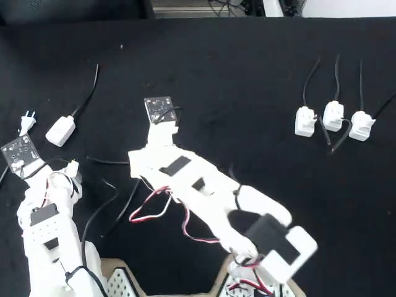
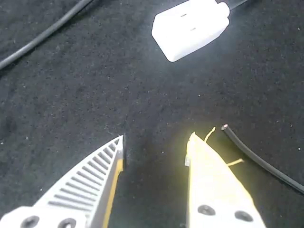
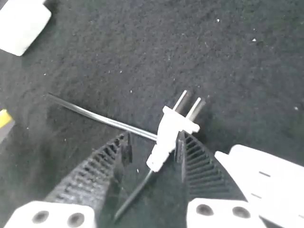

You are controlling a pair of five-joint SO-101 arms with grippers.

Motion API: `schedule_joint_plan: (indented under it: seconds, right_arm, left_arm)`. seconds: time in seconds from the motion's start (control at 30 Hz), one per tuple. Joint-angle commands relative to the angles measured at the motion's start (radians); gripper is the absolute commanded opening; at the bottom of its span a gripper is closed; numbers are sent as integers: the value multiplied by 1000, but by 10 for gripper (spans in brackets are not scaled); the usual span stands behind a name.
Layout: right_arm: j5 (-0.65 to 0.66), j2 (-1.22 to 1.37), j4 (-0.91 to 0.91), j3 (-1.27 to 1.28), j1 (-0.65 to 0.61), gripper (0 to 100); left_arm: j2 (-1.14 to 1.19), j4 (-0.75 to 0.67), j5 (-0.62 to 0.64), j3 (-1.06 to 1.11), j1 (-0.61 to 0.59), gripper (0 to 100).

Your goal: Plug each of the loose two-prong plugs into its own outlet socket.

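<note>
while the right hand (image 3: 152,142) sits spread over the black counter (image 3: 237,57), a white two-prong plug (image 3: 172,130) lies btwn its dark ribbed fingers (image 3: 197,164). one finger touches the plug body, the other stands off w/ a gap. plug's long axis runs away from the hand, both metal prongs pointing fwd, and its thin black cord (image 3: 133,192) runs back btwn the fingers. body is small, white, w/ a flared collar right behind the prongs.

left hand (image 2: 154,145) is spread too, nothing btwn its tips, over bare counter. ahead of it lies a white socket (image 2: 190,28), flat, two slots facing up. a cut cord end (image 2: 224,127) sits just beside one tip.

high view: second plug (image 1: 26,120) lies near the left arm, prongs pointing away from the arms, near that socket. three more sockets (image 1: 333,116) sit in a row far right, cords running away from the arms, well apart from both arms.
</note>
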Motion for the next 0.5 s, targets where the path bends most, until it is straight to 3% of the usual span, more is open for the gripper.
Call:
schedule_joint_plan:
  seconds: [0.0, 0.47]
  right_arm:
    - [-14, 5, -23, -76, -11, 145]
    - [-15, 13, 48, -96, 43, 145]
  left_arm:
    - [-15, -18, 12, -47, -10, 213]
    - [-15, -18, 15, -47, -10, 213]
